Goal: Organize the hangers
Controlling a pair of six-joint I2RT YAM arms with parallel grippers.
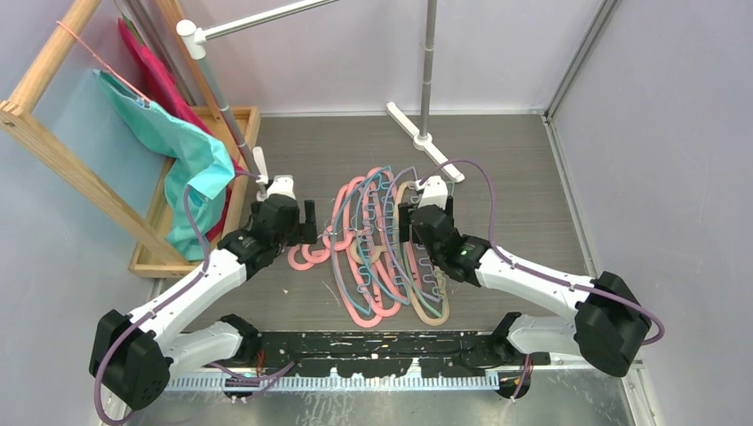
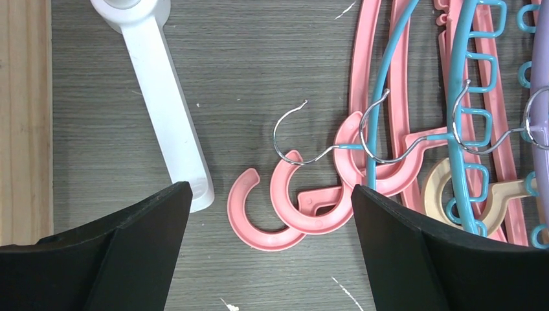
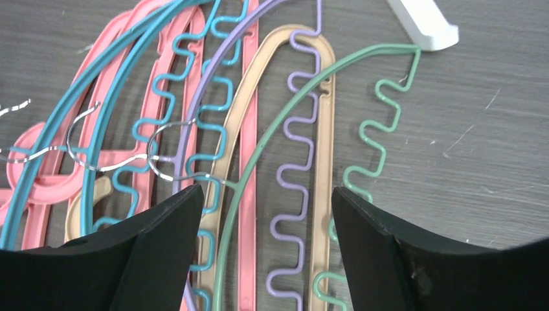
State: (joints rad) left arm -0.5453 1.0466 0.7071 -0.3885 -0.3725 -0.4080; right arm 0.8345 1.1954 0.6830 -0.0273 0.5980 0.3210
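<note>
Several hangers (image 1: 382,248) lie overlapped in a heap on the grey table: pink, blue, lavender, beige and green. My left gripper (image 1: 308,218) is open and empty, hovering at the heap's left side above the pink hooks (image 2: 285,207) and thin wire hooks (image 2: 291,139). My right gripper (image 1: 407,222) is open and empty above the heap's right side, over a lavender wavy bar (image 3: 291,194), a beige hanger (image 3: 324,168), a pink bar (image 3: 249,168) and a green hanger (image 3: 372,139).
A wooden frame rack (image 1: 62,151) with teal (image 1: 182,151) and red cloths (image 1: 151,75) stands at the left. A white rail stand's foot (image 1: 422,133) sits at the back, and another foot (image 2: 165,97) lies close left of the hooks.
</note>
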